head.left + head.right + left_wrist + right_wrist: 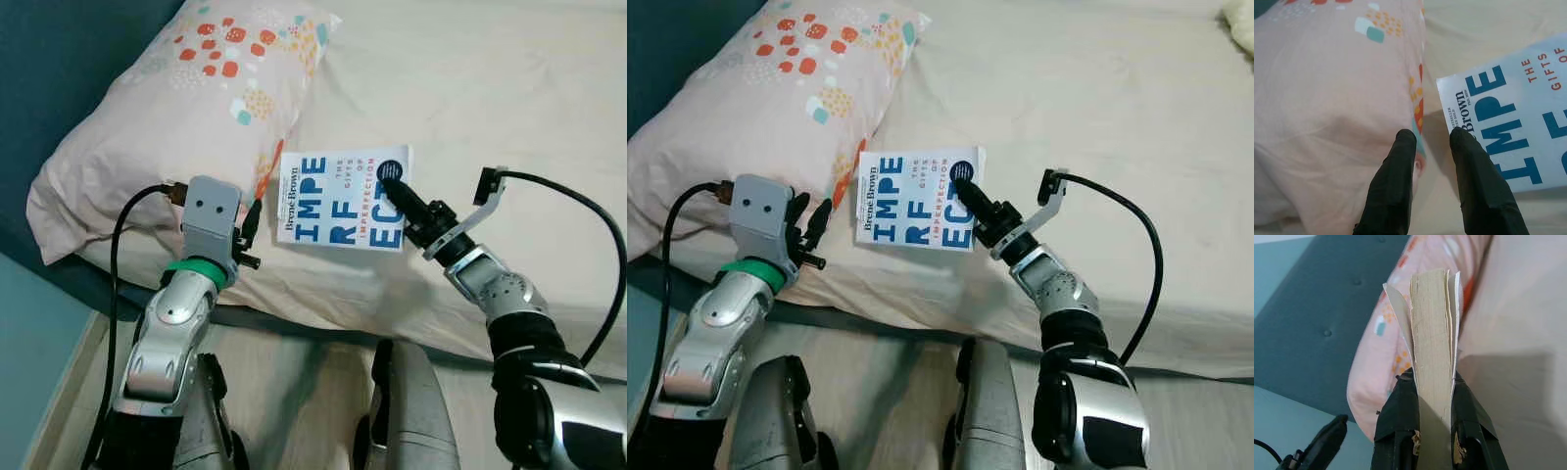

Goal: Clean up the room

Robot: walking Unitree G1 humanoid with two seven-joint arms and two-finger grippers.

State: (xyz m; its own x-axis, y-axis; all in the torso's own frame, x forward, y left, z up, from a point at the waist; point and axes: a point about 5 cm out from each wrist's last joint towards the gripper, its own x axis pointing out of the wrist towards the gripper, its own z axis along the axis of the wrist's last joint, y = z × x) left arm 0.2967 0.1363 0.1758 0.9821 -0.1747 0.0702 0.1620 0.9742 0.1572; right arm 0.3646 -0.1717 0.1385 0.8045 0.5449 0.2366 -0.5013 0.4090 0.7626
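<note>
A white paperback book (338,201) with big blue letters lies over the cream bed sheet (490,117), close to the bed's near edge. My right gripper (387,181) is shut on the book's right-hand edge; in the right wrist view the page block (1434,347) sits clamped between both black fingers. My left gripper (250,220) hovers just left of the book, beside the pillow (186,108), its fingers (1396,181) a little apart with nothing between them.
The pink pillow with orange and teal dots leans against a dark teal headboard (59,59) at the left. The bed's near edge (323,323) runs across in front of my legs, with pale wooden floor (294,392) below.
</note>
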